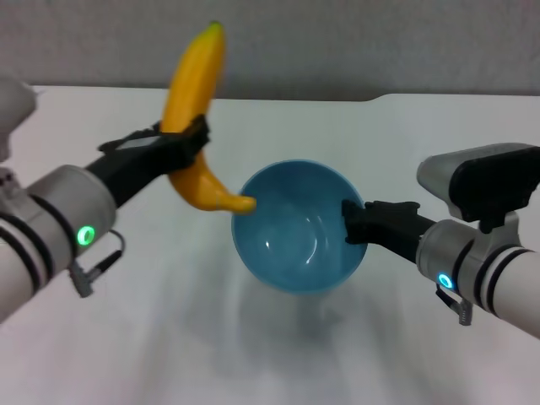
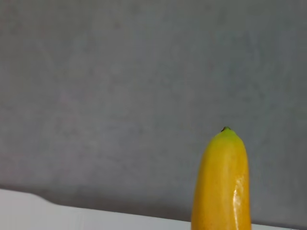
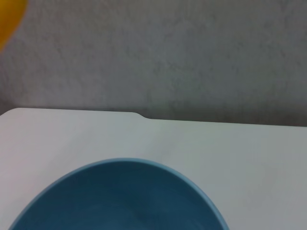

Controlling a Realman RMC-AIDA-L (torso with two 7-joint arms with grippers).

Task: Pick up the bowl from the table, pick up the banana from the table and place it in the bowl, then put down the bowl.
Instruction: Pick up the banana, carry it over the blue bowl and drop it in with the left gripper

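My right gripper [image 1: 353,224] is shut on the right rim of the light-blue bowl [image 1: 295,232] and holds it above the white table [image 1: 126,337]; its shadow lies below it. The bowl's inside also shows in the right wrist view [image 3: 120,201]. My left gripper [image 1: 190,143] is shut on the middle of the yellow banana [image 1: 194,93], held nearly upright. The banana's lower end [image 1: 240,203] touches or hangs just over the bowl's left rim. Its upper tip shows in the left wrist view [image 2: 223,182].
The table's far edge [image 1: 337,99] runs below a grey wall, with a shallow notch at the right [image 1: 375,97]. A yellow blur of the banana [image 3: 9,19] shows in a corner of the right wrist view.
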